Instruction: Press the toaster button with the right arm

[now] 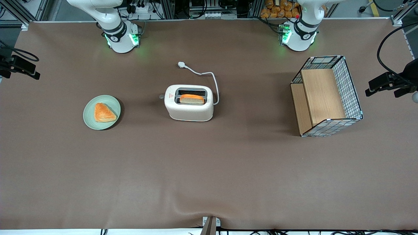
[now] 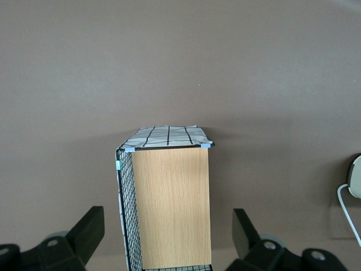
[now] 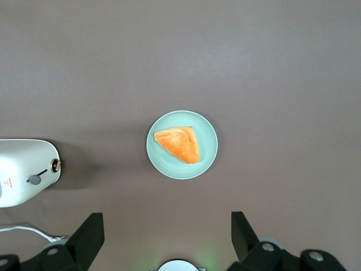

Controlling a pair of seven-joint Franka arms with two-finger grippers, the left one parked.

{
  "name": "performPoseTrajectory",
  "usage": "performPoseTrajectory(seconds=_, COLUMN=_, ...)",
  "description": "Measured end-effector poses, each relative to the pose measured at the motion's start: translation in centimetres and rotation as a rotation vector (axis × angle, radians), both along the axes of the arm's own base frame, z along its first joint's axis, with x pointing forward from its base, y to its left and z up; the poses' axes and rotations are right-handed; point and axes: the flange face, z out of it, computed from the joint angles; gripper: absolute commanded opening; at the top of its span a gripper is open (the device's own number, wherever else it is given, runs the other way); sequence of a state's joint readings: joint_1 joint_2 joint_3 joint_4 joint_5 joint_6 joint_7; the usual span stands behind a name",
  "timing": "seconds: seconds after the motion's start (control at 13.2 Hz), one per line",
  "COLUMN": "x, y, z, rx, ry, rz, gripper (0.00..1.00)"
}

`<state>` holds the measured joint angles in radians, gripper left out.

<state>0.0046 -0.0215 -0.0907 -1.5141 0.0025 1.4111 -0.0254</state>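
Toaster button point(image 3: 55, 165) untouched — tool point(image 3: 167, 240) spread wide, empty, above the plate point(image 3: 208, 148).

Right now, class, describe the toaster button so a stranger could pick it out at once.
Find the cream toaster mid-table, a bread slice in one slot. On its short end facing the green plate, beside the red mark, a small round greyish knob sticks out: the toaster button. Unlike the white plug, it has no cord. The right arm's hand hangs open, high above the plate.
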Motion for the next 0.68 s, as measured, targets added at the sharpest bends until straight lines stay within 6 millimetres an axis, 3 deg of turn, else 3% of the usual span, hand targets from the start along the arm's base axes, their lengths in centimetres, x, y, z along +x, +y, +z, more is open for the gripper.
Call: performPoseTrajectory(seconds=0.68, x=-0.21, y=0.47, z=-0.44, rx=0.028, ry=0.028, rz=0.022, gripper=1.0)
